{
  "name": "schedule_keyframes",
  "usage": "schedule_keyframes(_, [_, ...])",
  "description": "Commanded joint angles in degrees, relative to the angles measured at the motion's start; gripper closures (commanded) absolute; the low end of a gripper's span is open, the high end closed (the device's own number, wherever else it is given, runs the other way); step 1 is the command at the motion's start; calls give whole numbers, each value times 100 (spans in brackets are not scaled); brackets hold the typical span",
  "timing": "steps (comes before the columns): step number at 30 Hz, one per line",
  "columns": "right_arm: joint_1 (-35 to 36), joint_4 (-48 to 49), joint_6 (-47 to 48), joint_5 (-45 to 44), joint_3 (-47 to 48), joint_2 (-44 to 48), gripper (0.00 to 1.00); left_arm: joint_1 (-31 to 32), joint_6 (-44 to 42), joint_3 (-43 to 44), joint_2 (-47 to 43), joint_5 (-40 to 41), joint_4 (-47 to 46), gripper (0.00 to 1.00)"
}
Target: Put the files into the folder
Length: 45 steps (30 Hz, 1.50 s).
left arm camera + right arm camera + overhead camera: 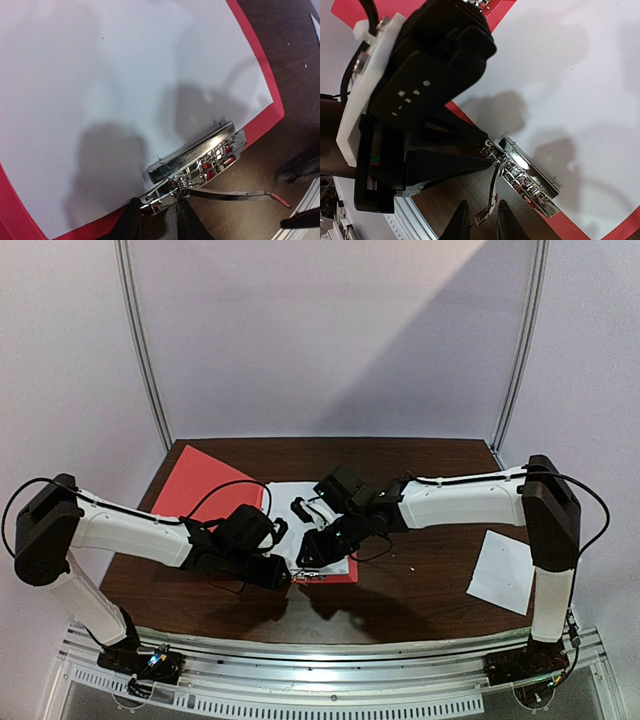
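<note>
The red folder lies open on the table. The large white sheet lies on its right half, and its near edge sits under the metal clip. My left gripper is partly open at the clip's near end; it also shows in the right wrist view. The clip's lever sticks out over the table. My right gripper has its fingers a little apart on either side of the lever's tip. The small white sheet lies apart at the right.
Both grippers meet at the folder's near edge, close to the table's front. Dark wood table lies between the folder and the small sheet. A metal rail runs along the front edge.
</note>
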State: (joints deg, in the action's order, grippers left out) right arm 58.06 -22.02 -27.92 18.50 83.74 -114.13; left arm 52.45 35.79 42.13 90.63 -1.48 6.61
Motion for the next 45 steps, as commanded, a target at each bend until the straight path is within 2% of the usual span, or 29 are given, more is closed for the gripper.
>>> schedule_keyframes(1, [33, -187, 102, -75, 108, -110, 82, 82, -35, -38, 95, -89, -11, 75])
schedule_keyframes(7, [37, -205, 117, -143, 107, -144, 85, 84, -25, -42, 104, -81, -11, 75])
schedule_keyframes(12, [34, -215, 120, -225, 115, -154, 94, 84, -25, -47, 109, -90, -2, 75])
schedule_keyframes(22, [34, -402, 223, -414, 147, -136, 100, 82, -27, -43, 131, -72, 8, 77])
schedule_keyframes(45, [-38, -107, 551, -831, -625, -185, 100, 82, -51, 6, 185, -72, 103, 78])
